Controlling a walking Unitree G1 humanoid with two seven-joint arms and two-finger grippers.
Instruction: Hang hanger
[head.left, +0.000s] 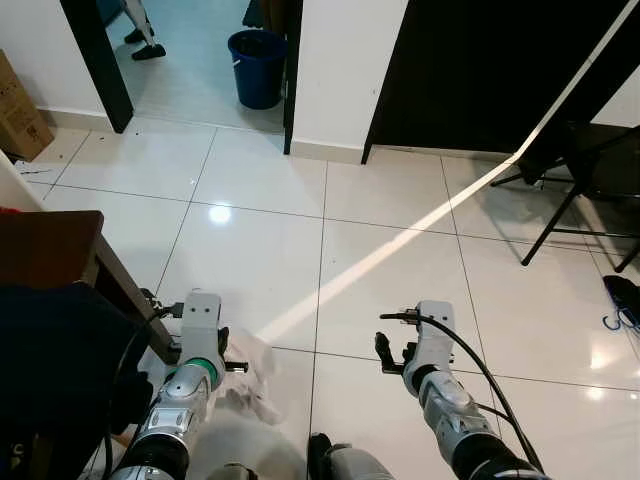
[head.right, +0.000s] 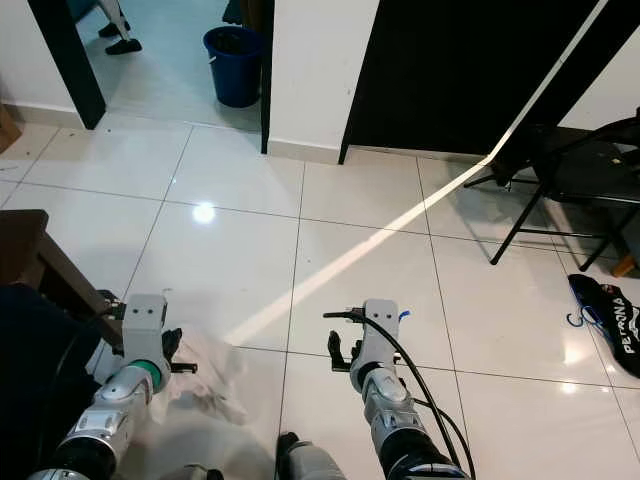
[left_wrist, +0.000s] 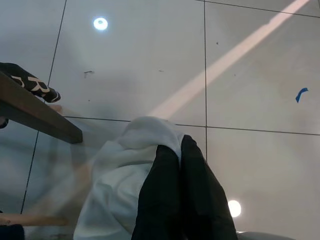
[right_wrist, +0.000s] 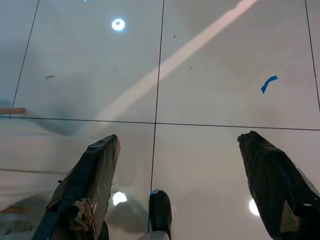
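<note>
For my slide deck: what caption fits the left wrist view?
Left gripper shut on a white garment above glossy floor tiles, beside a dark wooden table edge.

A: Floor finish?
B: Glossy, smooth tiles (head.left: 380, 260) mirroring lamps.
A: And under the left gripper (left_wrist: 182, 165)?
B: Soft, matt white cloth (left_wrist: 120, 185), beside a dark wooden table (head.left: 60, 250).

White cloth (left_wrist: 120, 185) is seen on glossy pale floor tiles (head.left: 400, 250); a blue bucket (head.left: 257, 66) and a dark brown tabletop (head.left: 45, 245) are shown.
</note>
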